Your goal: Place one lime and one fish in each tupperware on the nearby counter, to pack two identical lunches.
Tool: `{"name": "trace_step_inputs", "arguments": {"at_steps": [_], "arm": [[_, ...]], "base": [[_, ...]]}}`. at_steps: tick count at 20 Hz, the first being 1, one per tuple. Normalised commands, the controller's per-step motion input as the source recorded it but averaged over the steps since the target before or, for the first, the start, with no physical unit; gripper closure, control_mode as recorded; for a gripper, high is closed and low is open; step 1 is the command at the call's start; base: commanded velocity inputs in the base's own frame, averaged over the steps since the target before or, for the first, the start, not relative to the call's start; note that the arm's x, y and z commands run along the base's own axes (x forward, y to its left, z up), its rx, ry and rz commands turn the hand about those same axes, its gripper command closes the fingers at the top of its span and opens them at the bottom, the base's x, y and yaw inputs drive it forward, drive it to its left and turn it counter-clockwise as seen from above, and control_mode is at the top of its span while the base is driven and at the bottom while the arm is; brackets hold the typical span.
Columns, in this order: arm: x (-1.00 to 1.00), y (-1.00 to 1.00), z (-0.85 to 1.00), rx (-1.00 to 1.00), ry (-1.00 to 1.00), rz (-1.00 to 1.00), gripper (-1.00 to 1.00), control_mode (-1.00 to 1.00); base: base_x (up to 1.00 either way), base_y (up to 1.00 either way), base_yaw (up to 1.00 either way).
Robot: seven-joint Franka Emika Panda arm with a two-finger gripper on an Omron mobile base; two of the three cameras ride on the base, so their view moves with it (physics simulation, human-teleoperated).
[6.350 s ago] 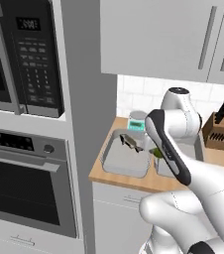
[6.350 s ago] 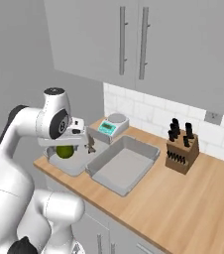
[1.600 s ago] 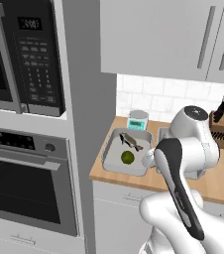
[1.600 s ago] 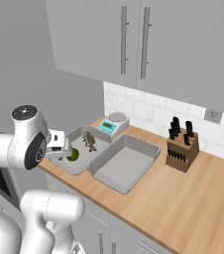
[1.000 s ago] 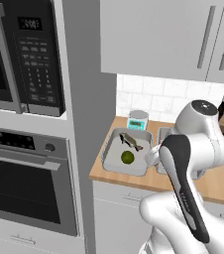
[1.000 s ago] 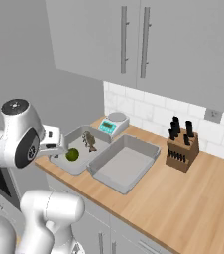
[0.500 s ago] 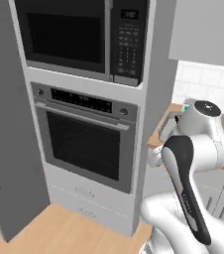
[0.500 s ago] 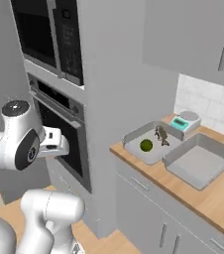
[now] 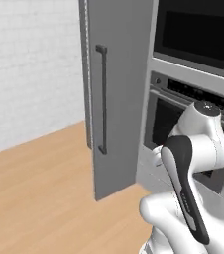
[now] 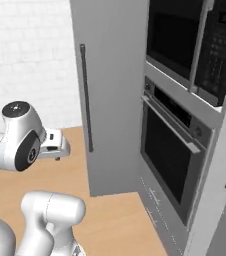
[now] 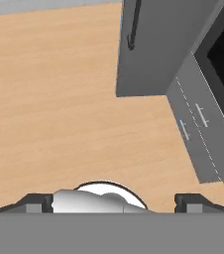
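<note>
Swung away from the worktop since half a second ago, the base cameras now face a tall grey cabinet with a long dark handle, a wall oven and a microwave above it. Tupperware, limes and fish are out of sight. Above the wood floor the hand hangs with its jaws wide apart and empty.

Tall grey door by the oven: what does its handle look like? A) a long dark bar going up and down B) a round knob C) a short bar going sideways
A: the tall grey door carries a long, thin dark handle running vertically, left of the oven.
</note>
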Motion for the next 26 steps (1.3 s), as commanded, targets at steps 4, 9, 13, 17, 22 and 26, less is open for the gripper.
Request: {"name": "trace_step_inputs", "arguments": {"at_steps": [4, 9, 13, 17, 22, 26], "arm": [[0.0, 0.0, 0.0, 0.0, 0.0, 0.0, -1.0, 1.0], [0.0, 0.0, 0.0, 0.0, 0.0, 0.0, -1.0, 1.0], [0.0, 0.0, 0.0, 0.0, 0.0, 0.0, -1.0, 1.0], [0.0, 0.0, 0.0, 0.0, 0.0, 0.0, -1.0, 1.0], [0.0, 0.0, 0.0, 0.0, 0.0, 0.0, -1.0, 1.0], [0.0, 0.0, 0.0, 0.0, 0.0, 0.0, -1.0, 1.0]], "base": [[0.0, 1.0, 0.69], [0.64, 0.58, 0.42], [1.0, 0.33, -0.18], [1.0, 0.96, -0.44], [1.0, 0.95, -0.45], [1.0, 0.16, 0.08]]}}
